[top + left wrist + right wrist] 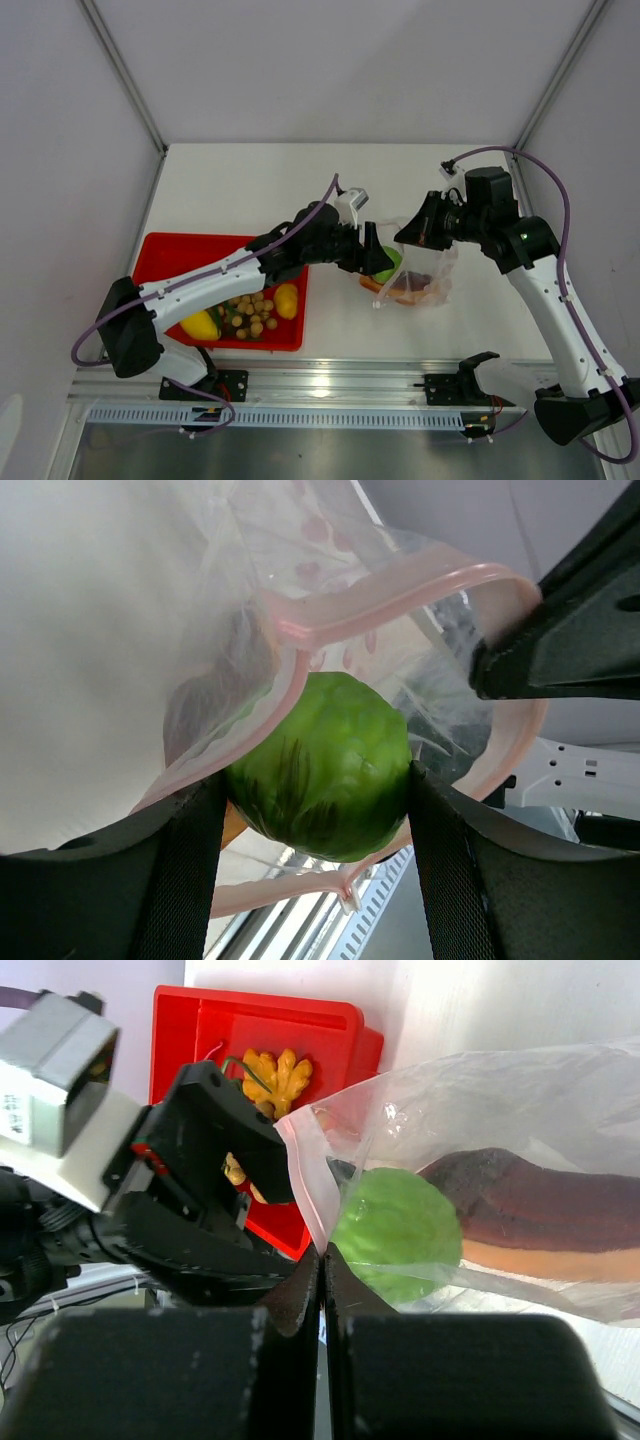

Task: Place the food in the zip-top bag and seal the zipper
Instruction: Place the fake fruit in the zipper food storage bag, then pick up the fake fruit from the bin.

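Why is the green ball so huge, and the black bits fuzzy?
Left wrist view: the green ball sits right by the lens, so it looks huge, and the left tool's fingers are soft-edged. Right wrist view: the ball is hazy through the clear bag; the right tool's fingers blur together. Top view: sharp, with glare on the metal rail.

arms [200, 285]: white links, black joints | cables [480, 151]: purple | left end effector [315, 785], right end effector [322, 1260]: black
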